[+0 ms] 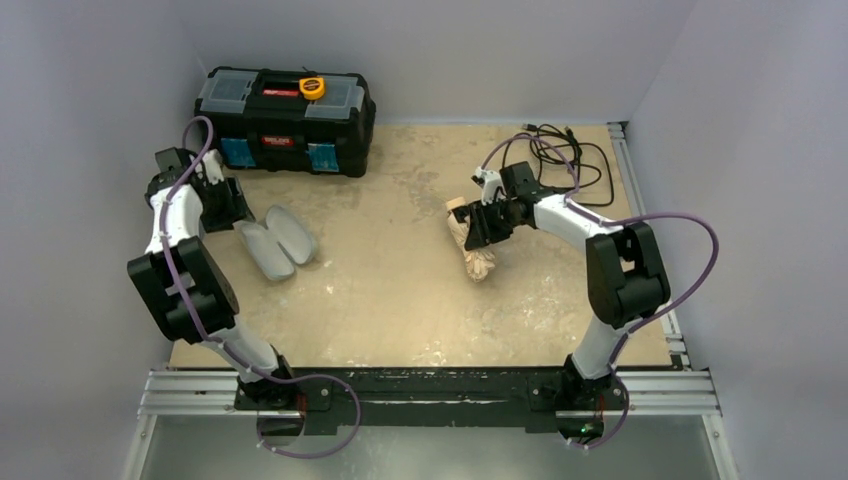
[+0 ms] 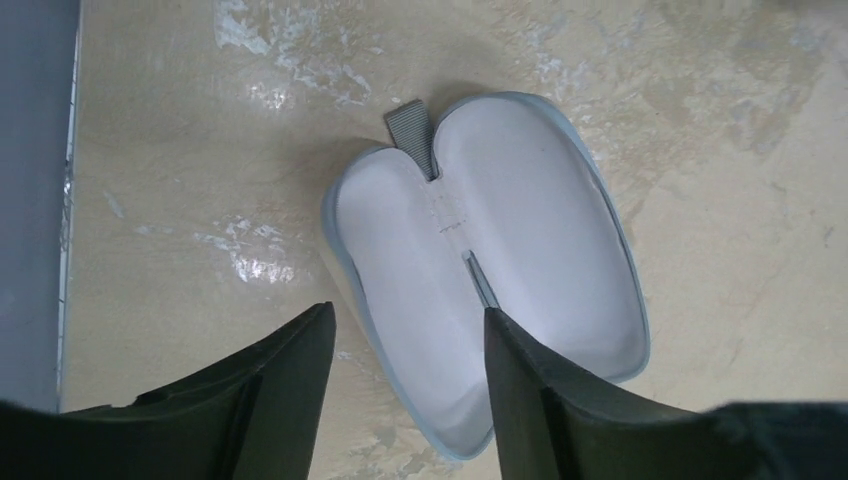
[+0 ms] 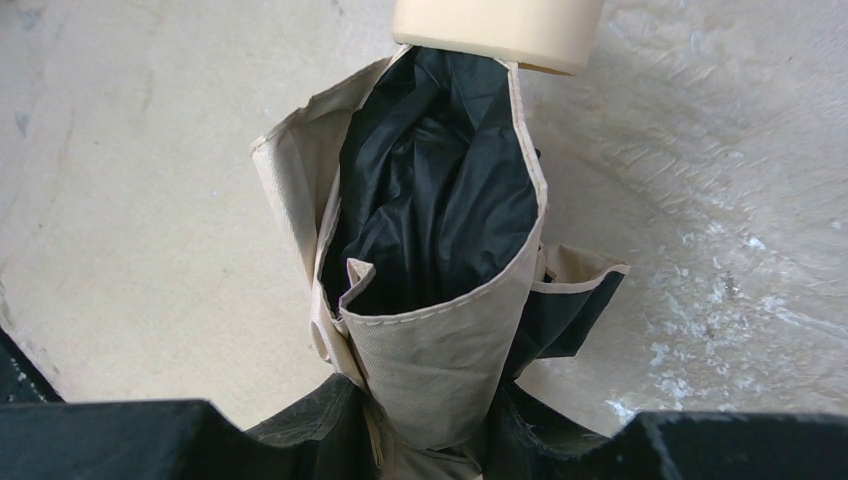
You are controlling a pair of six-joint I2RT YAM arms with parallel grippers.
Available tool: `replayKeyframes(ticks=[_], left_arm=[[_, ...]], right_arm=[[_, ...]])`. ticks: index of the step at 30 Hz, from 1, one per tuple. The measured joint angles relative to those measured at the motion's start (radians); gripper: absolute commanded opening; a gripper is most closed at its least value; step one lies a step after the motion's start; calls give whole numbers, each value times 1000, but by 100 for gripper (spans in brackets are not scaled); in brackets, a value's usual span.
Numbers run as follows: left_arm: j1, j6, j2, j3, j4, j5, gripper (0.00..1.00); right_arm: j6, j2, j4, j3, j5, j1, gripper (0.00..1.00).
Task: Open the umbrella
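A: Umbrella (image 1: 479, 255), where?
B: Right of centre on the table (image 1: 400, 300), lying folded. Its pale knob handle (image 1: 456, 209) is at the far end and the crinkly tan fabric points near.

A: Right gripper (image 1: 484, 222)?
B: Reaches in from the right and sits over the umbrella's middle, clenched on it. In the wrist view, the right gripper (image 3: 430, 425) has a dark finger on each side of the bundle. The umbrella (image 3: 440, 250) runs straight out ahead of them, tan outside with black lining showing. The knob handle (image 3: 500, 30) is at the far end, clear of the fingers.

A: Canopy spread?
B: No, bunched. One flap sticks out to the right.

A: Left gripper (image 1: 230, 203)?
B: Far left of the table, well apart from the umbrella. Jaws apart, gripping nothing. The wrist view shows the left gripper (image 2: 410, 325) above a pale grey case (image 2: 520, 250) that lies open, two lobes and a small grey tab.

A: Touching it?
B: No. The case (image 1: 277, 243) is just near-right of that gripper.

A: Other stuff?
B: Black toolbox (image 1: 285, 120) far left, black cables (image 1: 560, 155) far right.
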Motion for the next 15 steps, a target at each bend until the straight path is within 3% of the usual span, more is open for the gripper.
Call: replayKeyframes(ticks=[2,3,5,10,12,15], left_arm=[[6,8,-32,-9,8,18,75],[11,14,-47,-11,10,29,90],[17,25,-74,-17,21,60,100],[-17,64,-151,-14,29,151,100],[-80,102,-177,2,24,180,100],[-200,152,-209,18,32,233,100]], right_arm=[[0,18,4,-5,0,0,0],[-1,26,5,-6,0,0,5],[-4,34,8,-10,1,0,15],[-16,38,27,-16,2,1,49],[-21,39,35,-21,1,1,66],[-23,39,40,-27,1,1,83]])
